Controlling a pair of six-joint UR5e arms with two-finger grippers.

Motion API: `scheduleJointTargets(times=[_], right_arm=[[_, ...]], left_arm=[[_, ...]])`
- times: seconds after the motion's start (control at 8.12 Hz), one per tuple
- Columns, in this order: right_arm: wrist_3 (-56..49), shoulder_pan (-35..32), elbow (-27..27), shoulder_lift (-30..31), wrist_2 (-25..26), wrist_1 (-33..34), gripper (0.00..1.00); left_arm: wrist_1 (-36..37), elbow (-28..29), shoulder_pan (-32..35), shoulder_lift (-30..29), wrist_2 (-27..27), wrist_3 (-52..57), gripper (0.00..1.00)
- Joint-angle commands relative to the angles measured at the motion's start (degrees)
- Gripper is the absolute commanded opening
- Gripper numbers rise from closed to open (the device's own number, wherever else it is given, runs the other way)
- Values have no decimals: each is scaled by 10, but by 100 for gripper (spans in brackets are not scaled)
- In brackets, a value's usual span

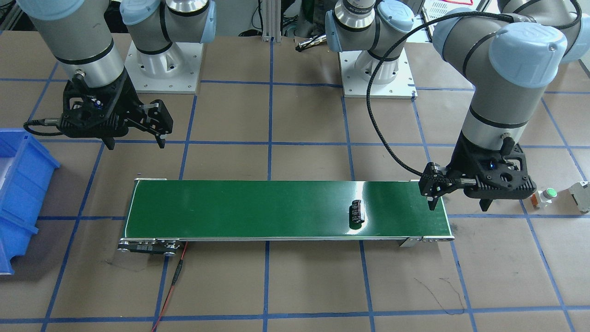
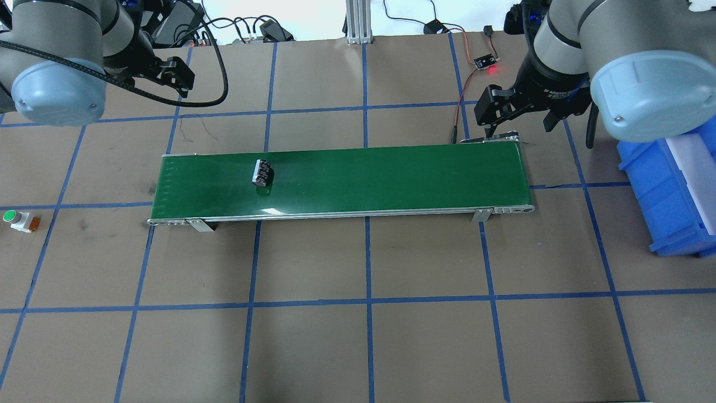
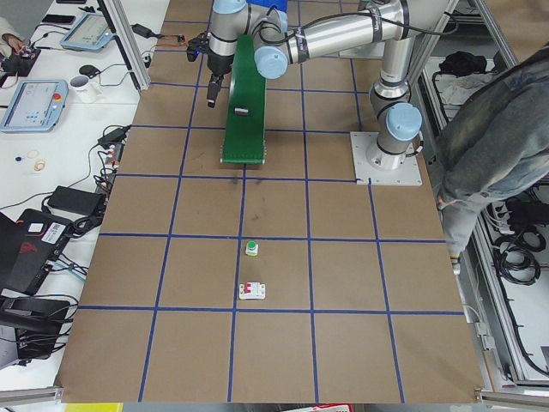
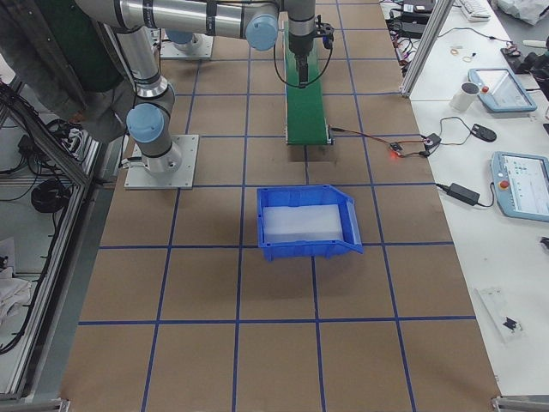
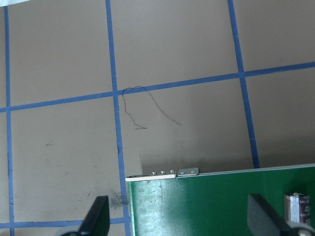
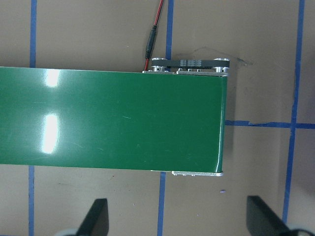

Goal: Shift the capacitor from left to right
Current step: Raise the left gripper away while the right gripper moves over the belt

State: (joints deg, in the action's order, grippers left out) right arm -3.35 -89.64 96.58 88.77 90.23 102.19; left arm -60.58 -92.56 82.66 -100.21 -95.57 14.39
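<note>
We are judging the small black silver-striped cylindrical capacitor (image 2: pixel 261 172) light, stiff, roll-prone — we are favouring its barrel's middle; left fingers (image 5: pixel 96 219) and right fingers (image 6: pixel 96 221) are standing spread, empty.

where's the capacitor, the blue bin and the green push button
capacitor (image 2: pixel 262 172): overhead exterior view, middle of its black body
blue bin (image 4: pixel 309 250): exterior right view, on its near outer wall
green push button (image 1: pixel 549 192): exterior front-facing view, on its green top
</note>
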Motion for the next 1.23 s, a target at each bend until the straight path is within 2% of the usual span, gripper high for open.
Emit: scheduleJointTargets(times=[0.0, 0.12, 0.37, 0.49, 0.62, 0.74, 0.86, 1.11], right_arm=[[3, 2, 35, -18, -29, 39, 100], [4, 2, 35, -36, -29, 49, 100], [8, 2, 37, -83, -64, 91, 99], [9, 1, 37, -91, -72, 101, 99], [10, 1, 37, -92, -74, 102, 99], [23, 1, 38, -103, -76, 103, 99], [26, 1, 38, -111, -78, 103, 96], [26, 1, 38, -139, -88, 139, 96]], left_arm=[[-16, 0, 0, 46, -85, 0, 100], [-15, -5, 0, 50, -110, -8, 100], [-16, -5, 2, 61, -54, -42, 100], [-34, -7, 2, 69, -50, -44, 100], [-83, -7, 2, 73, -19, -67, 100], [-110, -3, 2, 74, 40, -91, 100], [-114, -4, 7, 73, 62, -96, 100], [-137, -3, 8, 73, 68, -97, 100]])
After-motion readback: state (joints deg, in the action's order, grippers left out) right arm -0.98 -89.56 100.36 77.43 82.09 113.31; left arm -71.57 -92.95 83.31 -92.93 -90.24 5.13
